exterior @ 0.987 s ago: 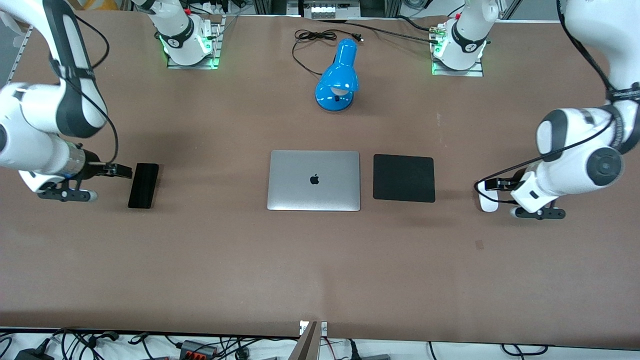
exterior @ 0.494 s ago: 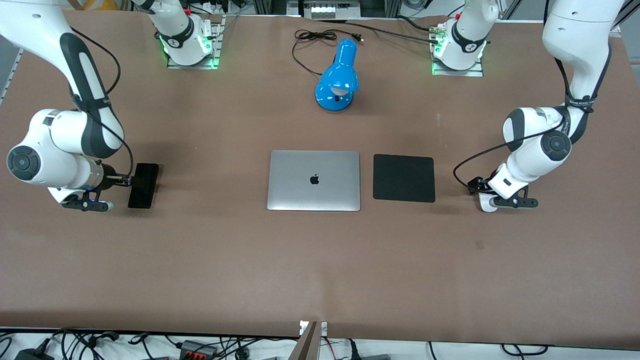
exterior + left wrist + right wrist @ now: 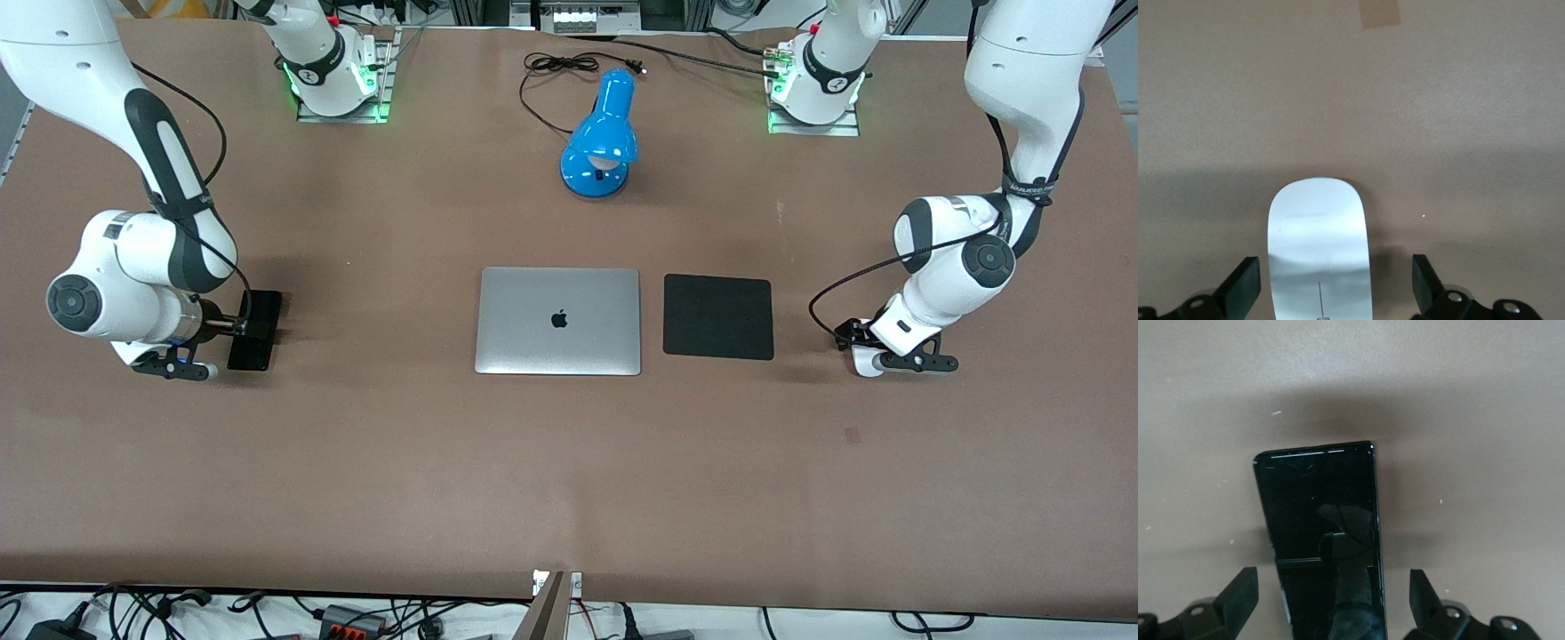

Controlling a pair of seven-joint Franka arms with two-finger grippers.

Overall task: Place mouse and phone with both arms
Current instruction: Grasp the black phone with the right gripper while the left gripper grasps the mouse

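The black phone lies flat toward the right arm's end of the table. My right gripper is low over it and open. In the right wrist view the phone lies between the two fingertips, with a gap on each side of it. The white mouse lies toward the left arm's end, beside the mouse pad. My left gripper is low over it and open. In the left wrist view the mouse lies between the fingertips, touching neither.
A closed silver laptop lies mid-table with a black mouse pad beside it, between laptop and mouse. A blue desk lamp and its cable lie nearer the bases. A small tape patch marks the table near the mouse.
Both arms have swung inward and lowered. The right gripper has moved from beside the phone to over it. The left gripper has settled lower over the mouse.
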